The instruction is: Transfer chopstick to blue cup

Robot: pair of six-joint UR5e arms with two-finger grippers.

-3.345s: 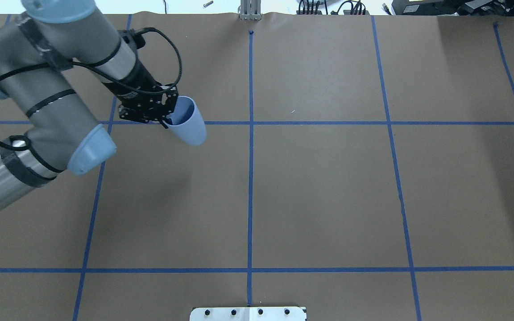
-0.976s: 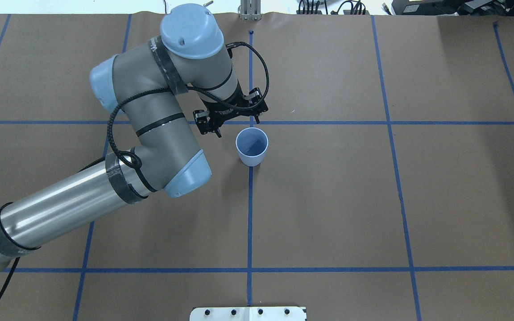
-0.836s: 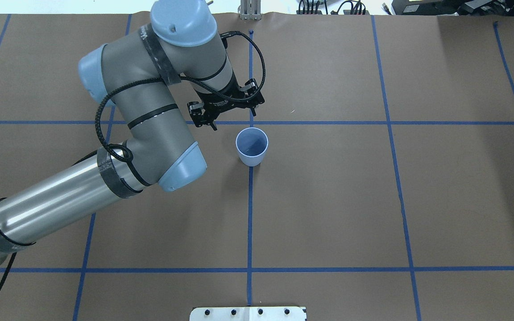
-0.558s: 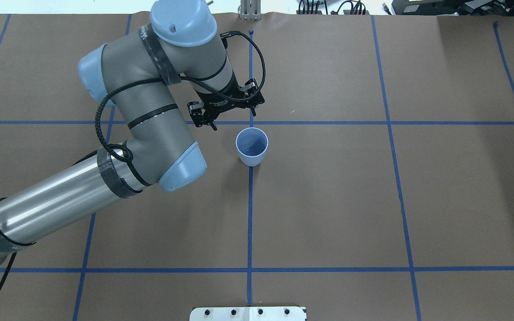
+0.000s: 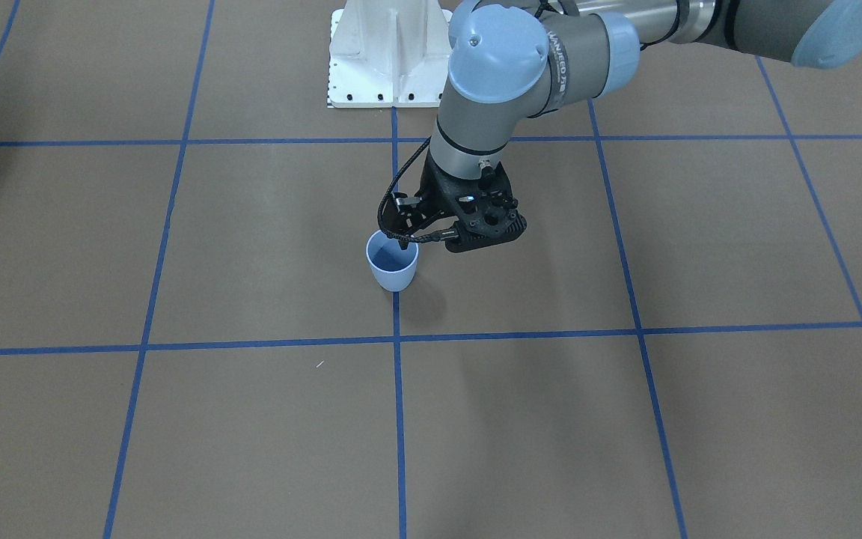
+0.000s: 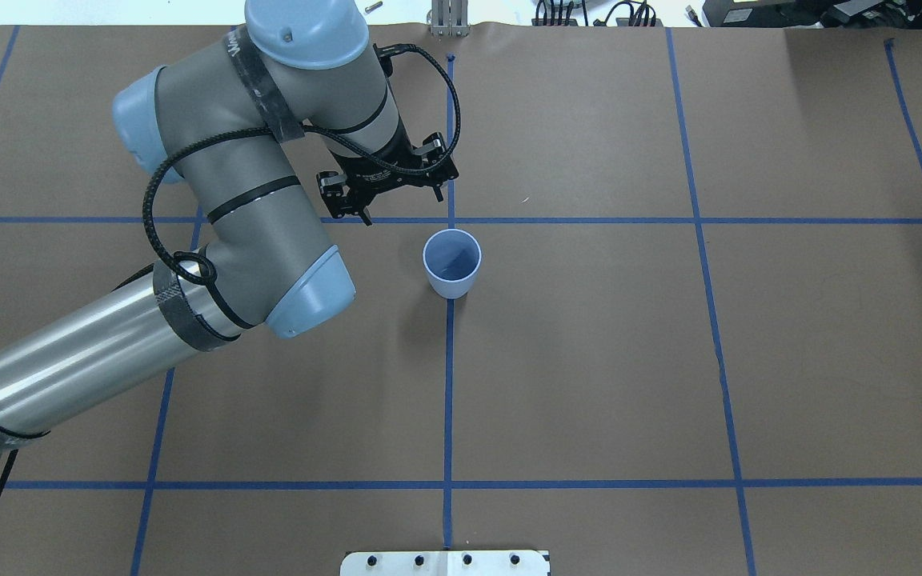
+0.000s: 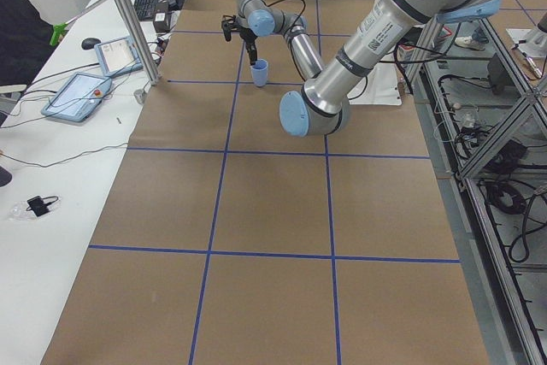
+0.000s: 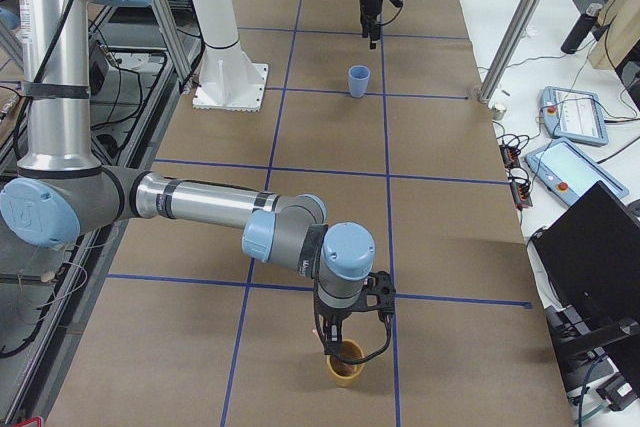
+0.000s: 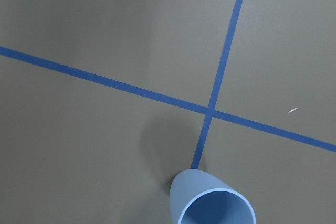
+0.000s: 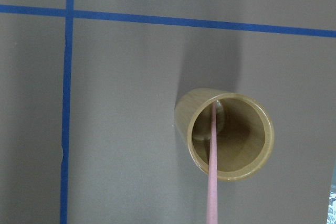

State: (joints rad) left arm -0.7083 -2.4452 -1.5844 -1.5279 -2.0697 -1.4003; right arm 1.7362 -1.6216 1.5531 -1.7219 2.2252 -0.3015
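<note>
A pink chopstick stands in a tan cup at the robot's right end of the table. In the right wrist view its lower tip rests on the cup's floor against the far wall, and its shaft rises out of the mouth and runs off the bottom edge of the frame. The right gripper hangs directly above that cup, pointing down. Whether its fingers are clamped on the chopstick or loose cannot be told, since they show only in the side view. Well apart from it, at the middle of the brown paper-covered table, the blue cup stands upright with its mouth open to the ceiling and nothing inside. It sits on the centre line of blue tape, just on the robot's side of a crossing of two strips. The left gripper hovers near the blue cup, raised off the table and offset toward the robot's left and the far side of the crossing. It touches nothing, and its two fingers are spread wide and hold nothing. The left wrist view looks down on the tape crossing, with the blue cup's rim at the bottom edge. A white mounting plate sits at the robot's edge of the table.
</note>
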